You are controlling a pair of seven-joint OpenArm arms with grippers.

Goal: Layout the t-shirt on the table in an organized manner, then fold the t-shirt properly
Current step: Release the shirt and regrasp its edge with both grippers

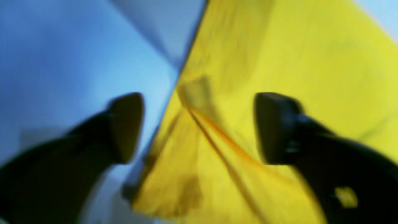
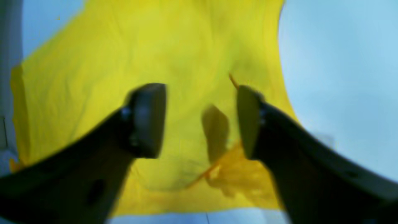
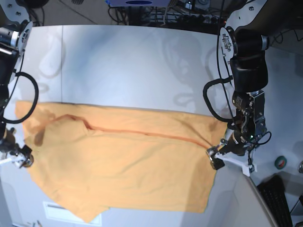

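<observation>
T-shirt lies spread across the near half of the table, long axis running side to side in the base view. A ridge-like fold line crosses it from upper left toward the right edge. The lower left corner hangs toward the table's near edge; a pale rectangular patch shows on the table just beside that corner.

Left gripper: both dark fingers stand wide apart in the left wrist view, with nothing pinched between them. One finger sits over bare table, the other over yellow cloth. The shirt's edge runs diagonally through the gap, with an orange seam ridge rising between the fingers. In the base view this gripper is at the shirt's right edge, at the end of the fold line; contact with the cloth cannot be judged there.

Right gripper: jaws wide apart, empty. Both fingers hover over yellow cloth; a small dark shadow patch and a crumpled orange bunch of fabric lie below the gap. In the base view the gripper is at the shirt's left edge, low over the table.

Wrist views are blurred; fine fabric detail is unreadable. Cables and equipment clutter the far side beyond the table.
</observation>
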